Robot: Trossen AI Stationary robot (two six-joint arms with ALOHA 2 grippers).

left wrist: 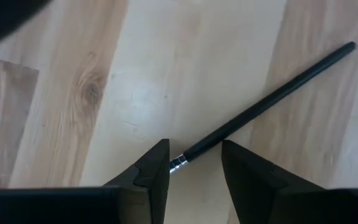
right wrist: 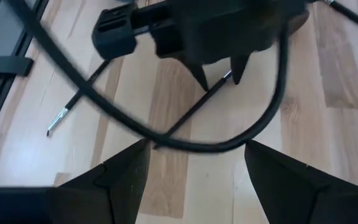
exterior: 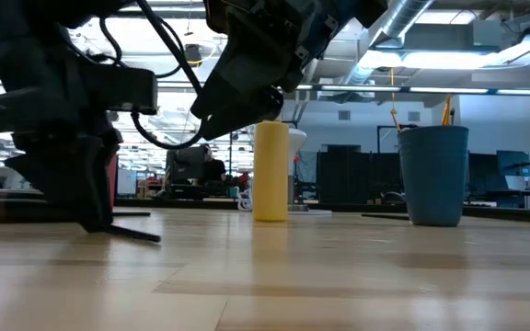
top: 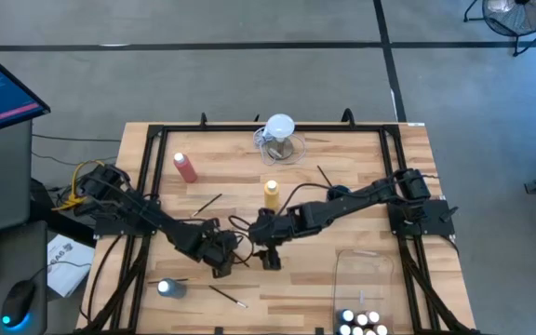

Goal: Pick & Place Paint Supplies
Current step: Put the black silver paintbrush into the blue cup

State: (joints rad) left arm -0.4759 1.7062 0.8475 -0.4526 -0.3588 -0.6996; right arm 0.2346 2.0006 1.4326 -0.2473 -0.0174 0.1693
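From above, the left gripper [top: 223, 265] and right gripper [top: 270, 258] meet low over the table's middle, just in front of the yellow bottle [top: 272, 194]; their fingers are lost in dark clutter. The low view shows that bottle upright behind the arms. The left wrist view shows parted fingers straddling a paintbrush [left wrist: 263, 106] lying flat, ferrule touching one fingertip. The right wrist view shows its own fingers spread wide, empty.

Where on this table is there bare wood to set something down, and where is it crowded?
Bare wood lies right of the jug along the far edge, and between the pink bottle and the jug. The middle is crowded: both claws, left and right, beside the yellow bottle.
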